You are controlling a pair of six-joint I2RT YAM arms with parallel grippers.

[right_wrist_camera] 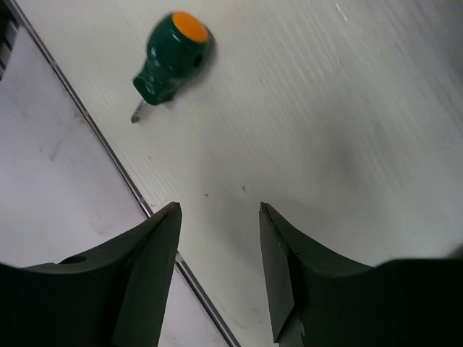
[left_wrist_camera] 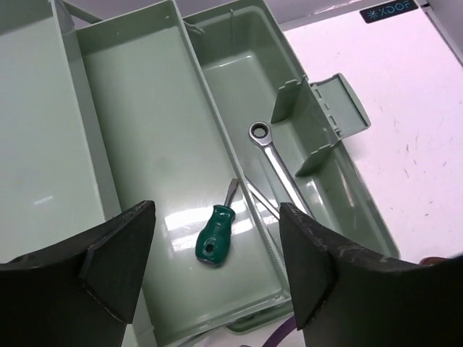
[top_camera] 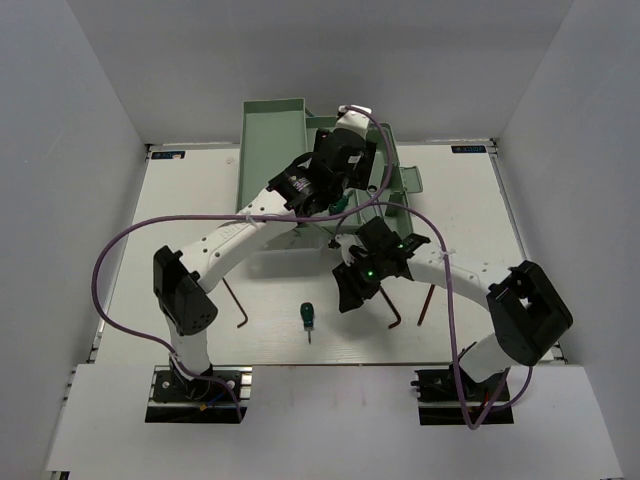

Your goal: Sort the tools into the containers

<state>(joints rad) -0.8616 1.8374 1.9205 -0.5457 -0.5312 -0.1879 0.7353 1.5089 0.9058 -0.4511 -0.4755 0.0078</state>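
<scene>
The mint-green toolbox [top_camera: 270,150] stands open at the back centre. My left gripper [top_camera: 344,163] hovers open over its trays. In the left wrist view my gripper [left_wrist_camera: 217,208] is open above a tray [left_wrist_camera: 137,116] where a green-handled screwdriver [left_wrist_camera: 215,235] lies. A silver wrench [left_wrist_camera: 278,170] lies in the deeper base bin [left_wrist_camera: 246,65]. My right gripper [top_camera: 348,290] is open and empty above the table. The second green screwdriver [top_camera: 306,318] lies on the table ahead of it, seen in the right wrist view [right_wrist_camera: 170,54], well beyond the open gripper [right_wrist_camera: 218,210].
Three dark hex keys lie on the table: one at the left [top_camera: 235,303], one near my right gripper [top_camera: 392,312], one further right [top_camera: 425,303]. A metal rail [right_wrist_camera: 108,152] marks the table's near edge. White walls enclose the table.
</scene>
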